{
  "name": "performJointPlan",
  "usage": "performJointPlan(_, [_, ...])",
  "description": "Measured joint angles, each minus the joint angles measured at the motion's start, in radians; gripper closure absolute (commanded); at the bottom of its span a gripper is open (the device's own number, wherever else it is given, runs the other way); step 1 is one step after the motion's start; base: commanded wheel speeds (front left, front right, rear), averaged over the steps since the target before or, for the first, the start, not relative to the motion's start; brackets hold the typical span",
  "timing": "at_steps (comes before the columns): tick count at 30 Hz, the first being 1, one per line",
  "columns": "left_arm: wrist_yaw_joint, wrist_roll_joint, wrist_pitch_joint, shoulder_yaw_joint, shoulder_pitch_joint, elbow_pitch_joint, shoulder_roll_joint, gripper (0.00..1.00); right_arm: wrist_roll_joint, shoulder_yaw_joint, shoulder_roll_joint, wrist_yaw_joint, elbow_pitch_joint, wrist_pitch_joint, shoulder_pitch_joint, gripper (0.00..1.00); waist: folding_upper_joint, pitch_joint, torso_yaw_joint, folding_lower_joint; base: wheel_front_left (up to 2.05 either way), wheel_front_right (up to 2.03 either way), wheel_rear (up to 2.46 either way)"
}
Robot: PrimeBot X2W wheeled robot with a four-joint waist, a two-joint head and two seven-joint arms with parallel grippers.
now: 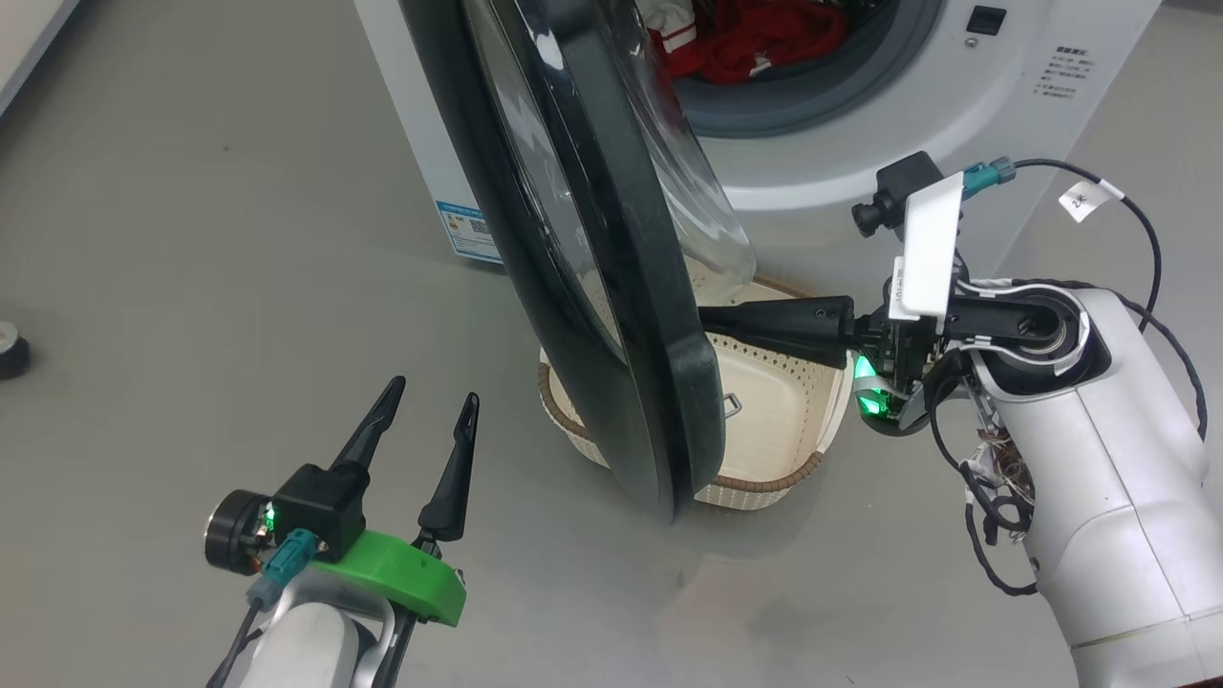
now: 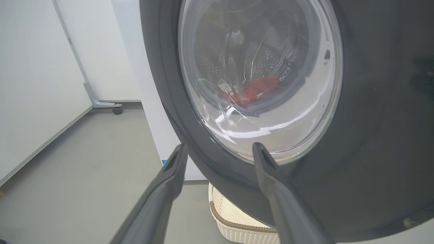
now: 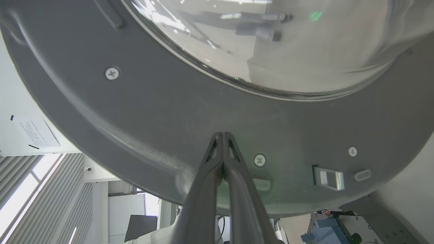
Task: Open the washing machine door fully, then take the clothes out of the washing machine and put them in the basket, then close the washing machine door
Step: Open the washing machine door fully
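The washing machine door (image 1: 592,287) stands partly open, edge-on to me, over the cream basket (image 1: 774,411) on the floor. Red and white clothes (image 1: 755,38) lie in the drum of the white washing machine (image 1: 860,143). My right gripper (image 1: 705,320) is shut, empty, its tips against the door's inner face (image 3: 135,112) below the glass bowl (image 3: 305,44); the right gripper (image 3: 222,134) touches near a screw. My left gripper (image 1: 433,392) is open on the door's outer side, a little short of it. The left gripper (image 2: 218,147) faces the door (image 2: 373,118), with clothes (image 2: 257,88) seen through its window.
The basket (image 2: 234,223) sits right under the door's lower edge. A metal latch (image 3: 327,178) sticks out of the door's inner rim. A small wheel (image 1: 11,349) lies at the far left. A white partition on a caster (image 2: 117,110) stands left of the machine.
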Motion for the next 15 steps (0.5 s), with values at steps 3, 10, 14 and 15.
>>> performJointPlan(3, [0.0,0.0,0.0,0.0,0.003,0.001,0.0,0.0,0.002,0.012,0.008,0.0,-0.007,0.0,0.02,1.0,0.0,-0.007,0.016,0.0,0.0,0.0,0.0])
performJointPlan(10, [0.0,0.0,0.0,-0.002,0.017,0.004,0.001,0.0,0.01,0.025,0.013,0.0,-0.019,-0.002,0.059,1.0,0.0,-0.023,0.053,0.0,0.0,0.0,0.0])
performJointPlan(14, [0.0,0.0,0.0,-0.002,0.019,0.007,0.001,0.0,0.012,0.038,0.018,0.0,-0.026,-0.002,0.075,1.0,0.0,-0.034,0.074,0.0,0.0,0.0,0.0])
performJointPlan(15, [0.0,0.0,0.0,-0.002,0.019,0.007,0.001,0.0,0.013,0.041,0.019,0.0,-0.028,-0.005,0.079,1.0,0.0,-0.036,0.078,0.0,0.0,0.0,0.0])
